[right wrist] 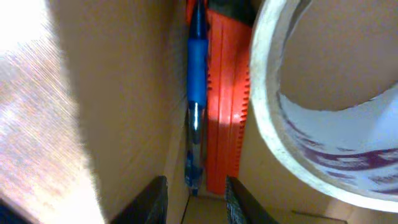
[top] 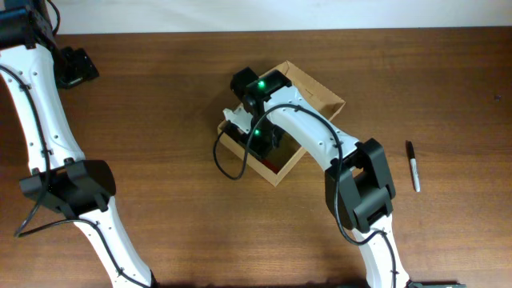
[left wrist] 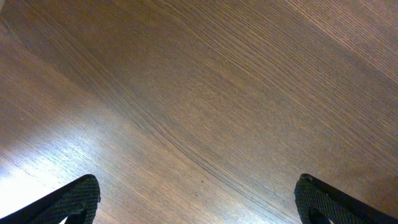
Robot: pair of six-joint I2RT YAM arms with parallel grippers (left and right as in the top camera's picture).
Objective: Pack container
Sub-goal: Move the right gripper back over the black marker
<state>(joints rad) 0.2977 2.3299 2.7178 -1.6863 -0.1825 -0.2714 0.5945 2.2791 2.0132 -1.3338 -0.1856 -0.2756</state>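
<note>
**Right gripper inside the box, fingers slightly parted**

Right gripper [right wrist: 196,199] points down into the cardboard box [top: 324,96], its two fingers a narrow gap apart and closed on nothing. The tip of a blue pen [right wrist: 196,68] lies just ahead of that gap. The pen rests along one box wall, touching a red ribbed tool [right wrist: 224,93] beside it. A tape roll [right wrist: 311,124] sits on the tool's other side, also within the box.

From above, the right arm [top: 304,120] rises from the near table edge, bends at the elbow and reaches over the box, hiding much of its inside. The box stands open near the middle of the table [top: 160,104]. A black marker [top: 413,166] lies well to the right of the box. The left arm [top: 48,136] is folded far to the left of the box. The left gripper [left wrist: 199,199] has its fingers spread wide over bare wood.
</note>
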